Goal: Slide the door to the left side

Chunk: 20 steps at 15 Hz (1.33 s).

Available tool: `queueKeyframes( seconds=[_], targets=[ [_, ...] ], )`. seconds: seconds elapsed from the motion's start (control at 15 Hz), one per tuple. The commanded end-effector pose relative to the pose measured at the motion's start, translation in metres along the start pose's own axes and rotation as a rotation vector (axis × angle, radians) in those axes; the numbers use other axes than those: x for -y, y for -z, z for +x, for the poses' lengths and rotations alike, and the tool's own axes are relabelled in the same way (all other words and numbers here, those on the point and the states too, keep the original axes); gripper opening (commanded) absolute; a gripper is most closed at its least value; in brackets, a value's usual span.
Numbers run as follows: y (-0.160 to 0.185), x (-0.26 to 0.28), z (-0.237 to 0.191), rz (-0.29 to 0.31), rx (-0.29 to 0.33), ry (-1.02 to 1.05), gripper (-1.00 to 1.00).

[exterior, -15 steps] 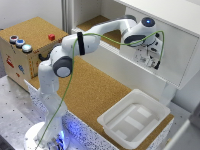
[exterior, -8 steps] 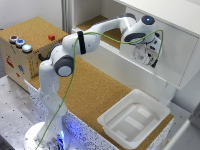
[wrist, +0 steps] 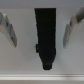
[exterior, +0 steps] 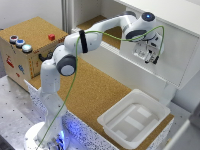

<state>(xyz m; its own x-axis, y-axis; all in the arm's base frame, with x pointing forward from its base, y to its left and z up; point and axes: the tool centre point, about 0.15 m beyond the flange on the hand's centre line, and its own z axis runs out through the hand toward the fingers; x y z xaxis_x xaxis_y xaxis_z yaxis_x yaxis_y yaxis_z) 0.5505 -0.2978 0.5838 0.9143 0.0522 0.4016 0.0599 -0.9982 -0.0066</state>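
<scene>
The door [exterior: 176,59] is a plain white panel covering the part of the white cabinet's front on the exterior view's right. My gripper [exterior: 148,53] is right up against the door's face, near its inner edge. In the wrist view the gripper [wrist: 40,44] is open, with a finger [wrist: 8,26] on either side of a dark bar [wrist: 46,37] on the white door surface [wrist: 22,62]. The fingers stand apart from the bar. Whether they touch the door I cannot tell.
The cabinet's open half [exterior: 101,25] shows a cork-lined inside on the exterior view's left. A white plastic tray [exterior: 134,120] lies on the cork table [exterior: 95,90] below the door. A wooden box with coloured buttons [exterior: 27,47] stands at the exterior view's left.
The gripper has crept slightly higher and closer to the door. The door has not visibly moved.
</scene>
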Motion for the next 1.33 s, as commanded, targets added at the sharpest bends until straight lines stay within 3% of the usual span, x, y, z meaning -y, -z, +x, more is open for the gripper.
queueKeyframes(
  seconds=[0.0,0.53,1.27],
  targets=[
    [0.003,0.0,0.032,-0.051,0.098,-0.01,-1.0],
    [0.002,0.02,0.022,-0.126,0.025,-0.087,-1.0],
    [-0.003,0.101,0.031,-0.157,-0.029,-0.107,-1.0]
  ],
)
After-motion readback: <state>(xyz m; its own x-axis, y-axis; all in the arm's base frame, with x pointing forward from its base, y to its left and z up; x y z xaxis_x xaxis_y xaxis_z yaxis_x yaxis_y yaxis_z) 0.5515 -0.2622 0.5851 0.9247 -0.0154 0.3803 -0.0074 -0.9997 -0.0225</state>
